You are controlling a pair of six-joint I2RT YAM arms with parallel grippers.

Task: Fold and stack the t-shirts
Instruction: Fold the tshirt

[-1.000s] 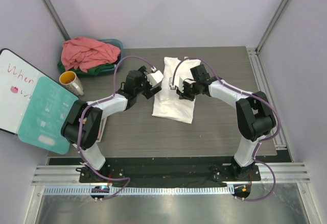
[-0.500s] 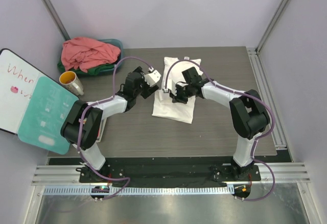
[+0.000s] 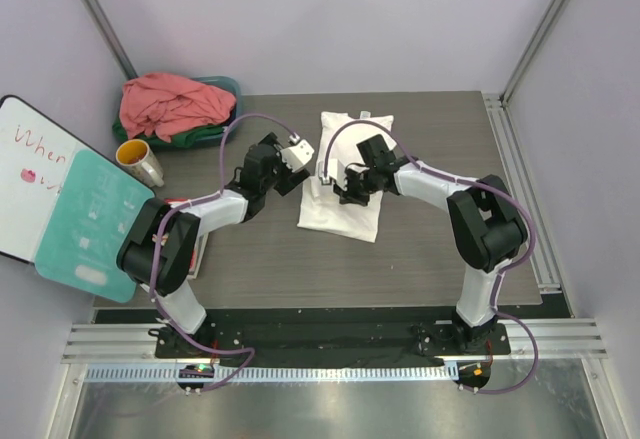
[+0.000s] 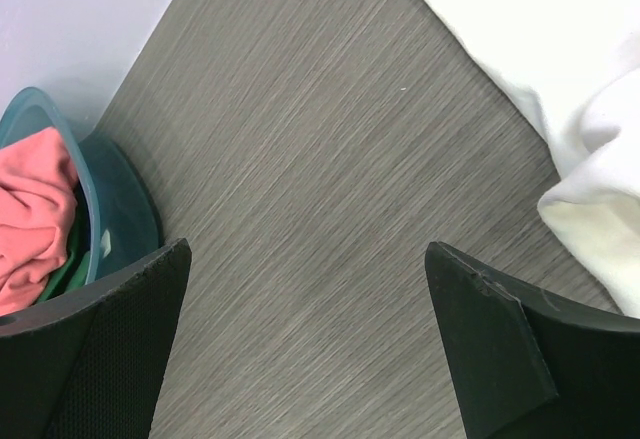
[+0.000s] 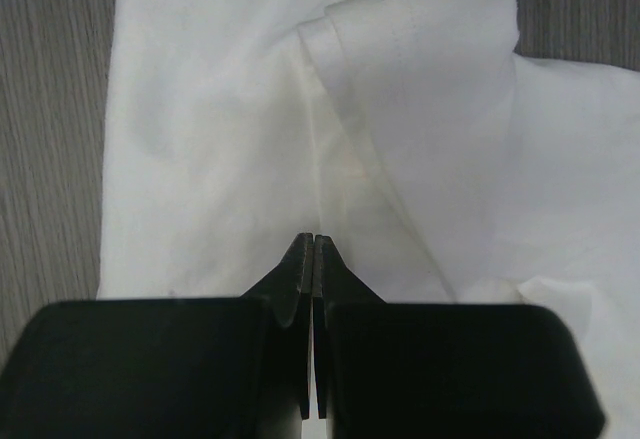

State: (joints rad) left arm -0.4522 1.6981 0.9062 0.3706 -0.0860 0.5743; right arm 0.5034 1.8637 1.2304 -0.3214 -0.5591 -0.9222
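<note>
The white t-shirt (image 3: 340,204) lies partly folded at the middle of the table. It also fills the right wrist view (image 5: 230,119), with a folded sleeve edge at the upper right. My right gripper (image 5: 314,244) is shut with its tips down on the white cloth; it also shows in the top view (image 3: 347,187). My left gripper (image 4: 305,299) is open and empty over bare table just left of the white t-shirt (image 4: 570,89); it also shows in the top view (image 3: 298,164). The salmon-pink t-shirt (image 3: 170,104) lies crumpled over the dark green t-shirt (image 3: 205,137).
The pink and green shirts sit in a teal basin (image 3: 232,86) at the back left, also in the left wrist view (image 4: 115,209). A yellow-lined mug (image 3: 140,162), a whiteboard (image 3: 30,174) and a teal card (image 3: 90,224) stand at the left edge.
My right gripper has moved left and nearer, further onto the white t-shirt. My left gripper has drawn back slightly to the left.
</note>
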